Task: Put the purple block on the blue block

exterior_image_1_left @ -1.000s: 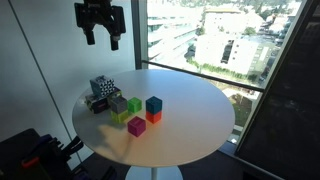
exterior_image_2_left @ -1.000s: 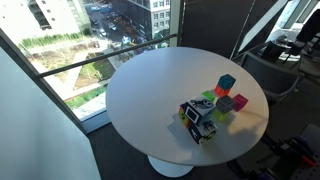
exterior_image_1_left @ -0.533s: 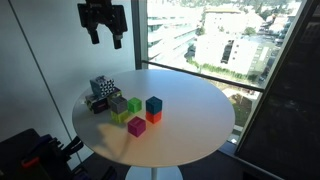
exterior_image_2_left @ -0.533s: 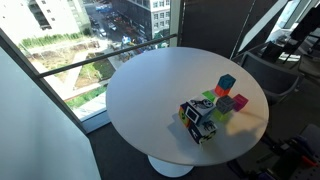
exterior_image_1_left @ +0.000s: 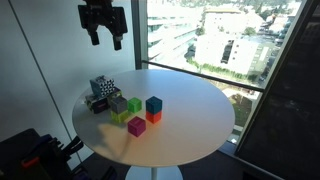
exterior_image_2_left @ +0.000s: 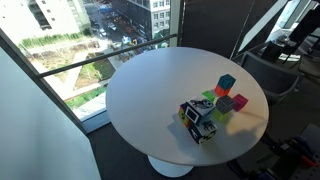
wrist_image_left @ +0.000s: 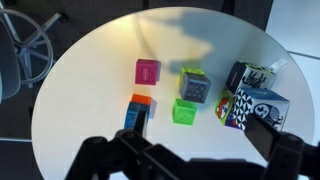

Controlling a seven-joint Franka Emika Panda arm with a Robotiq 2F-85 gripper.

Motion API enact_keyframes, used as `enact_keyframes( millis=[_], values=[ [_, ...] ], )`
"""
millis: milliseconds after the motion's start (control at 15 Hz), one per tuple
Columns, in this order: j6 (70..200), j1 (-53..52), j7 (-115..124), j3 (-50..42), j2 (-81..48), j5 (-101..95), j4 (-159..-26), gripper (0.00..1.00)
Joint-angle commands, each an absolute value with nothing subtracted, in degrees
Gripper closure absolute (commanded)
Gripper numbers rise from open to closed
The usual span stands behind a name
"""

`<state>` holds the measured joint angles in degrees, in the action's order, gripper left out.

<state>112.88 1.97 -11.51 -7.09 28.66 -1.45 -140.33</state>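
Note:
The grey block (exterior_image_1_left: 118,103) is a dull cube that seems to rest on a yellow-green cube, left of centre on the round white table (exterior_image_1_left: 190,125). It also shows in the wrist view (wrist_image_left: 193,84). The blue block (exterior_image_1_left: 153,104) is teal and sits on an orange-red cube (exterior_image_1_left: 153,117); the wrist view shows the blue block (wrist_image_left: 133,118) too. My gripper (exterior_image_1_left: 103,25) hangs high above the table's far left side, open and empty. In the wrist view its dark fingers (wrist_image_left: 190,160) frame the bottom edge.
A larger black-and-white patterned cube (exterior_image_1_left: 100,90) (wrist_image_left: 250,100) (exterior_image_2_left: 198,120) stands beside the grey block. A magenta cube (exterior_image_1_left: 136,126) (wrist_image_left: 147,71) and a green cube (wrist_image_left: 184,111) lie nearby. Windows surround the table. An office chair (wrist_image_left: 30,50) stands off the table.
The gripper has shifted very slightly sideways high above the table. The blocks have not moved.

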Motion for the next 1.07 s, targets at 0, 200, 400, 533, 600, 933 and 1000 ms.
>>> enact_keyframes(
  millis=[0,200,400,533,600,933,1000],
  values=[
    [114.6,2.2,-10.5,-6.5,27.3,-1.0,-140.8,0.0],
    [116.5,2.2,-9.4,-5.9,25.8,-1.2,-141.6,0.0],
    [118.9,2.2,-7.2,-4.8,23.9,-1.6,-142.8,0.0],
    [121.0,2.2,-5.2,-3.7,22.8,-1.8,-143.7,0.0],
    [121.9,2.1,-4.1,-3.2,22.2,-1.8,-144.1,0.0],
    [127.6,2.1,1.1,-1.0,19.1,-1.9,-146.0,0.0],
    [128.8,2.0,1.5,-0.8,18.4,-1.8,-146.3,0.0]
  ],
)
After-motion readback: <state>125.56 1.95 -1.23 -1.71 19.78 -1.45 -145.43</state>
